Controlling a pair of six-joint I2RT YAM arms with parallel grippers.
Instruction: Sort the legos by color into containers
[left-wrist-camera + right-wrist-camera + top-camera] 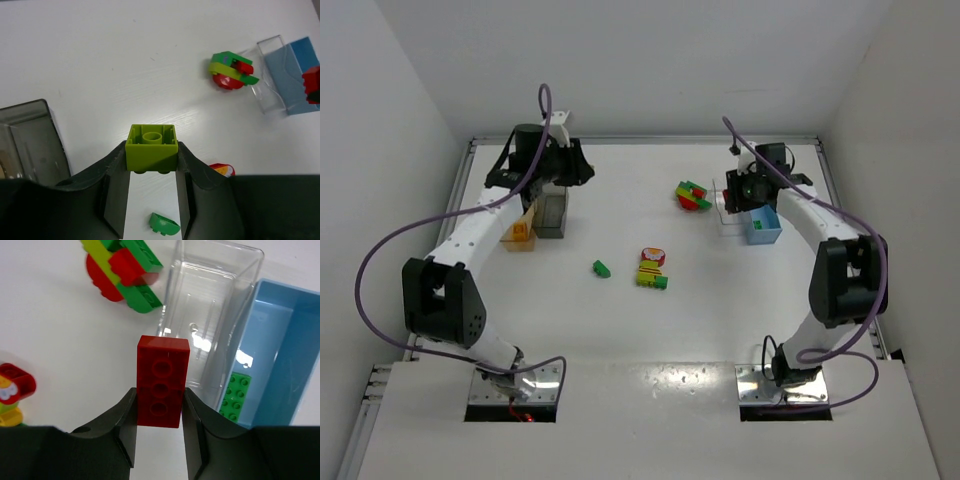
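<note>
White table (pixel 620 340), white walls. Mid-table, loose: one green piece (pixel 601 268) and, just beside it, a yellow/red/green cluster (pixel 653 268).

Further out, left gripper (pixel 151 156) is clamped on a lime brick (pixel 151 147), held above bare table. The dark grey bin (pixel 30 140) sits off to its side with the orange bin (pixel 520 235) next to it.

Right gripper (pixel 159 407) is pinching a red brick (pixel 162 375) at the near end of the clear bin (pixel 220 251). The blue bin (pixel 280 355) touching it holds a green brick (pixel 236 395), so I'd say red goes in clear.

Advice: centre fully over the opening, stay off the shared wall, drop low, then release. A red/green cluster (pixel 692 196) lies close by, avoid clipping it.
</note>
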